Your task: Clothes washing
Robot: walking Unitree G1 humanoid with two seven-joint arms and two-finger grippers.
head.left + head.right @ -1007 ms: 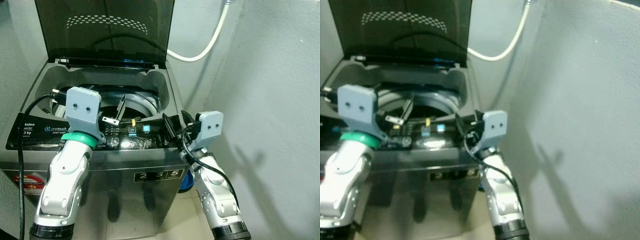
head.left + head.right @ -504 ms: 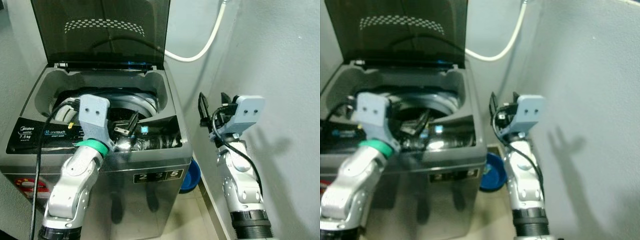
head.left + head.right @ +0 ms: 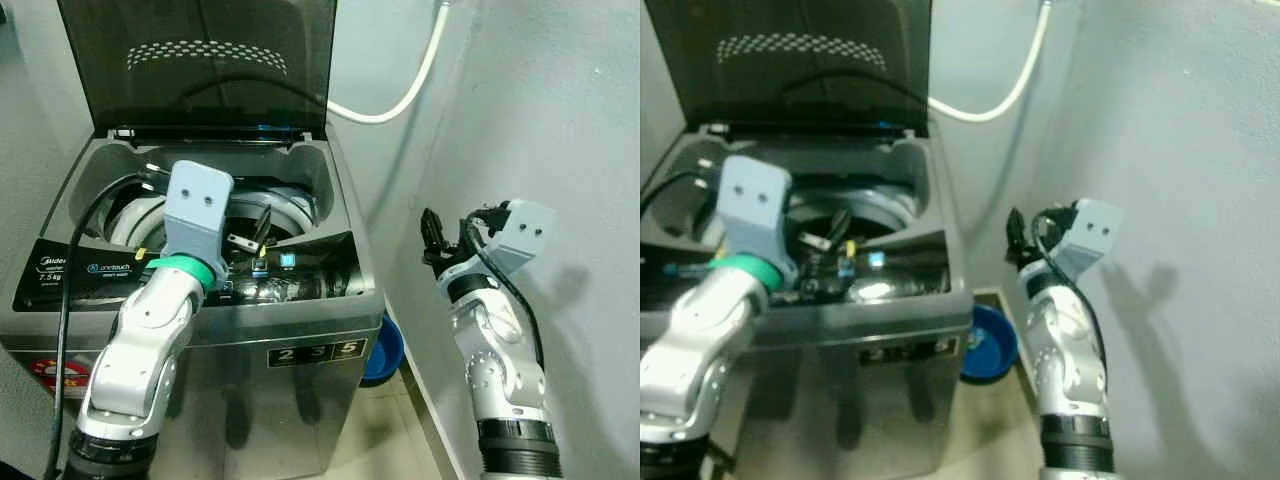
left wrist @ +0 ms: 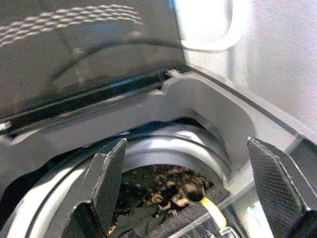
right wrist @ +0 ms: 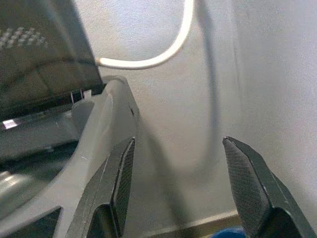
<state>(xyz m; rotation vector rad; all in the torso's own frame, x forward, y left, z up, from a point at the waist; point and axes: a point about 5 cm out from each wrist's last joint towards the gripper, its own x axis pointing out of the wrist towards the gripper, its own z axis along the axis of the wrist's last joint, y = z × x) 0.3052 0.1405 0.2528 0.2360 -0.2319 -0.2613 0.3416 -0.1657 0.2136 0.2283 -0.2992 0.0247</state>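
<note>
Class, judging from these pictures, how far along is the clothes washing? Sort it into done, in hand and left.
Done: the washer lid is up and dark clothes lie in the drum. In hand: the left gripper hovers open over the drum, holding nothing; the right gripper is open beside the washer, near the wall. Left: shutting the lid and starting the wash.

The washing machine [image 3: 300, 330] is grey, with a dark smoky lid [image 3: 200, 60] bearing a white dotted pattern. A white hose [image 3: 415, 85] crosses the pale grey wall [image 3: 560, 120]; a blue basin [image 3: 385, 350] sits below.
</note>
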